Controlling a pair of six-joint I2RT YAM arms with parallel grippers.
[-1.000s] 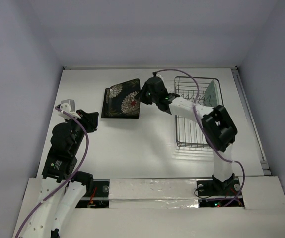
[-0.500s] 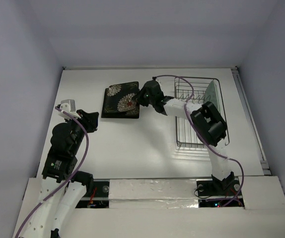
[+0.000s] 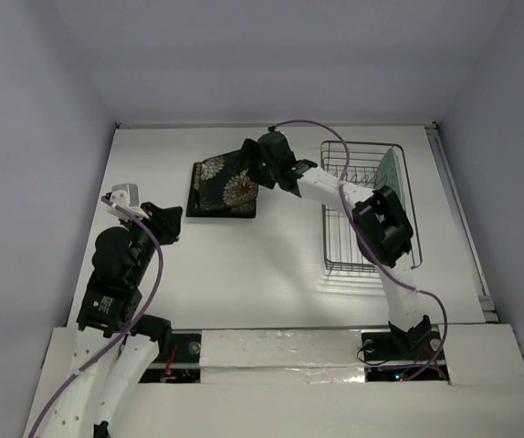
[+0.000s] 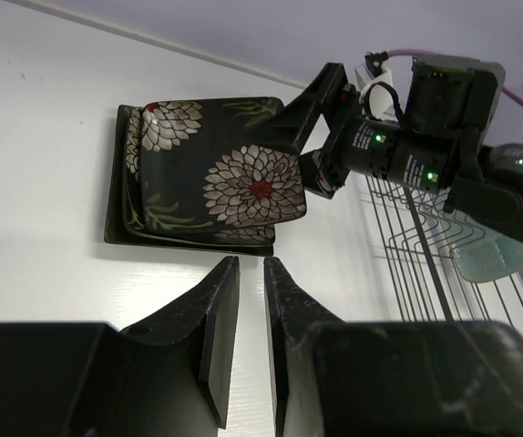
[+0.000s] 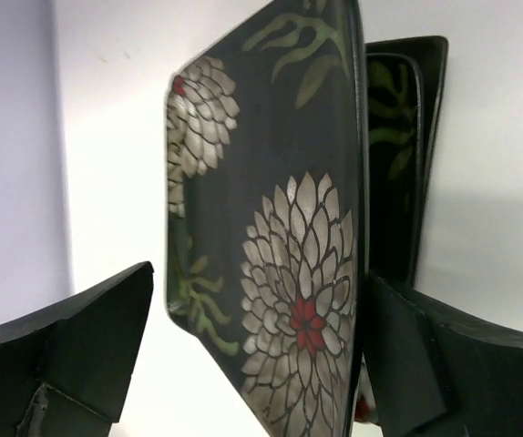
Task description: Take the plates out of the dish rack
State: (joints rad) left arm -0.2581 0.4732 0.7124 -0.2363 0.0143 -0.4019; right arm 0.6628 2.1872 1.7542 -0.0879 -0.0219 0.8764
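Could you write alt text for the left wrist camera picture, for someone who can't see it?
A black flowered plate lies stacked on another on a white table, the right arm's jaws open around its far corner. A wire dish rack holding a mint plate sits right.
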